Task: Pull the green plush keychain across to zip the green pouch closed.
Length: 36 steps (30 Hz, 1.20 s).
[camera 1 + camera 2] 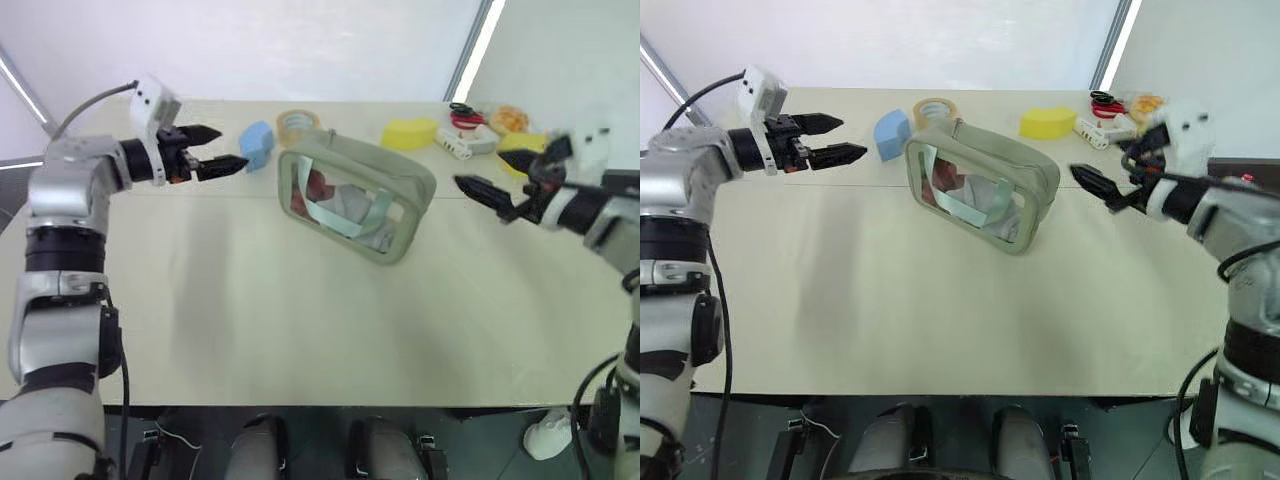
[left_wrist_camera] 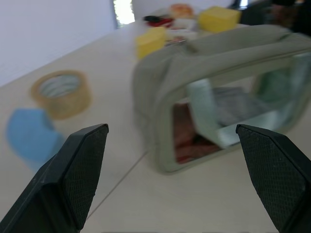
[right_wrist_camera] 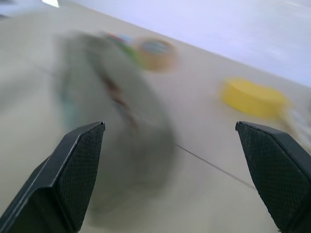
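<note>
The green pouch (image 1: 356,192) stands on its long side in the middle of the table (image 1: 300,330). Its clear window faces me and shows red and white contents. I cannot make out the green plush keychain in these views. My left gripper (image 1: 226,148) hovers open to the left of the pouch, fingers pointing at it and a short gap away. The left wrist view has the pouch (image 2: 218,97) between the spread fingers. My right gripper (image 3: 169,127) is open to the right of the pouch, one finger (image 1: 482,192) aimed at its right end without touching.
Behind the pouch lie a blue sponge (image 1: 257,143) and a roll of tape (image 1: 297,124). A yellow sponge (image 1: 410,132), a white device (image 1: 465,143), a red-and-black item (image 1: 463,118) and another yellow block (image 1: 520,150) crowd the back right corner.
</note>
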Motion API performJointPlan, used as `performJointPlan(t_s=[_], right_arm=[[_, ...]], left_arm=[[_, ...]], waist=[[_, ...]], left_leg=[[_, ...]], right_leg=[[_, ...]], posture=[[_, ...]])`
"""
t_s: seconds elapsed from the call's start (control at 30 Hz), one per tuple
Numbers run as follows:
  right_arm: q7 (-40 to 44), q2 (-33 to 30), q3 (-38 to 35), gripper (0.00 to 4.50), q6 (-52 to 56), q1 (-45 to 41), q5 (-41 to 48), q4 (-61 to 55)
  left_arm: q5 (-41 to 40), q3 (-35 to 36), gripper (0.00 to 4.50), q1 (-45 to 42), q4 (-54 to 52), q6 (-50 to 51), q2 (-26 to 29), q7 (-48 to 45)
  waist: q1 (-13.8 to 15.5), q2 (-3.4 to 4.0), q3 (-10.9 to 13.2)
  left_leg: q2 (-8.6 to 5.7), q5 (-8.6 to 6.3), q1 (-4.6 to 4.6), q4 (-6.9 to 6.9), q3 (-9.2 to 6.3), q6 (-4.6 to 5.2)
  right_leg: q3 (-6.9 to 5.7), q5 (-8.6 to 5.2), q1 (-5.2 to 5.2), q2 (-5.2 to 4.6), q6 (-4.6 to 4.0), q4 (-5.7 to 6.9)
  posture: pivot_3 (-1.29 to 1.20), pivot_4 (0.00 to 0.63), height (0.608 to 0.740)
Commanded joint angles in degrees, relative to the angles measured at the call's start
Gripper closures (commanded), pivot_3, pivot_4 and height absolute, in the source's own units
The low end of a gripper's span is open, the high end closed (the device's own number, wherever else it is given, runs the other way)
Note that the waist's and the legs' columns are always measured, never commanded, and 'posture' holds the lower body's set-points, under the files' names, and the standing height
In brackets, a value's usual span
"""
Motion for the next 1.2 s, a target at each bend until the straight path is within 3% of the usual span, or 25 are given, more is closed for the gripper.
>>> performJointPlan(t_s=[0.03, 0.67, 0.87, 1.03, 1.2], right_arm=[[-2.8, 0.3, -2.3, 0.01, 2.0, -0.4, 2.5, -0.3], [-0.7, -7.7, 3.6, 0.01, -2.5, 4.7, 2.3, -2.0], [-8.1, 3.4, 14.9, 0.01, -4.9, -7.5, -2.6, 2.6], [-8.4, 9.4, 24.9, 0.01, -8.9, -14.0, -9.9, 11.2], [-3.3, 12.3, 33.7, 0.01, -13.1, -17.1, -15.7, 19.2]], left_arm=[[0.6, 0.1, 0.01, -1.7, 0.1, -1.7, 0.9, -0.5], [-0.2, 0.3, 0.01, -3.7, -0.7, -1.6, -0.9, -2.0], [-1.2, -2.8, 0.01, 1.7, -11.2, 0.3, -0.1, -6.1], [-1.9, -1.8, 0.01, 3.1, -14.8, 1.5, -1.3, -3.0], [-3.2, -0.8, 0.01, 5.8, -19.0, 3.1, 0.5, -2.1]], waist=[[0.1, -0.03, 0.0], [0.1, -0.03, 0.0], [-0.5, 0.05, 0.0], [0.0, 0.03, 0.0], [-0.1, 0.03, 0.0]], left_leg=[[0.0, 0.0, 0.0, 0.01, 0.0, 0.01], [-0.02, -0.04, -0.09, 0.09, 0.02, 0.08], [0.01, -0.03, -0.06, 0.08, 0.06, 0.04], [0.03, 0.0, -0.12, 0.09, 0.06, 0.0], [0.0, -0.04, -0.17, 0.13, 0.03, 0.08]], right_leg=[[0.0, 0.0, 0.02, 0.0, 0.0, 0.0], [0.0, 0.0, -0.07, -0.05, 0.0, 0.0], [0.06, 0.0, -0.16, -0.04, 0.0, 0.08], [0.05, 0.0, -0.18, -0.01, -0.01, 0.12], [0.04, 0.0, -0.13, -0.04, 0.0, 0.14]], posture=[[0.0, 0.15, 0.74], [0.0, 0.15, 0.74], [0.0, 0.15, 0.74], [0.0, 0.15, 0.74], [0.0, 0.15, 0.74]])
